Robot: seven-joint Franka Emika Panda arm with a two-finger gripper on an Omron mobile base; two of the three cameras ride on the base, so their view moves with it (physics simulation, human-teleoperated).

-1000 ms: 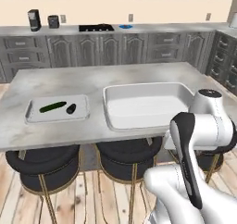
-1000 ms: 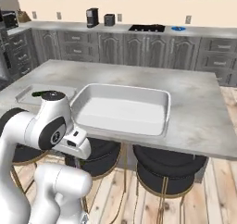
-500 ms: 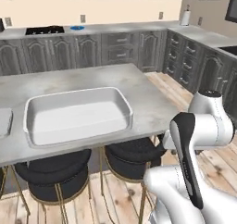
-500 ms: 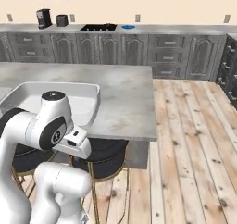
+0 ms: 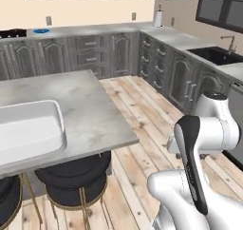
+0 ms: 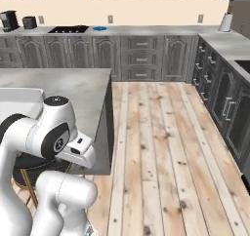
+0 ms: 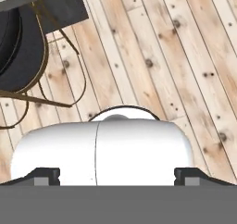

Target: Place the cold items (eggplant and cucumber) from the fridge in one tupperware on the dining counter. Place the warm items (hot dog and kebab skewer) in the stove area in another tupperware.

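White tupperware (image 5: 28,129) on the dining counter (image 5: 90,110), far left; looks rigid and light, best lifted by a rim. Stove area (image 6: 68,29) along the back wall; no food visible. Gripper (image 7: 118,177) jaws spread wide, empty, pointing at floorboards.

No text, label, brand or number can be read anywhere (not on the cabinets (image 6: 141,57), the tabletop (image 5: 71,110), or the small dark appliances (image 6: 9,20) on the back counter).
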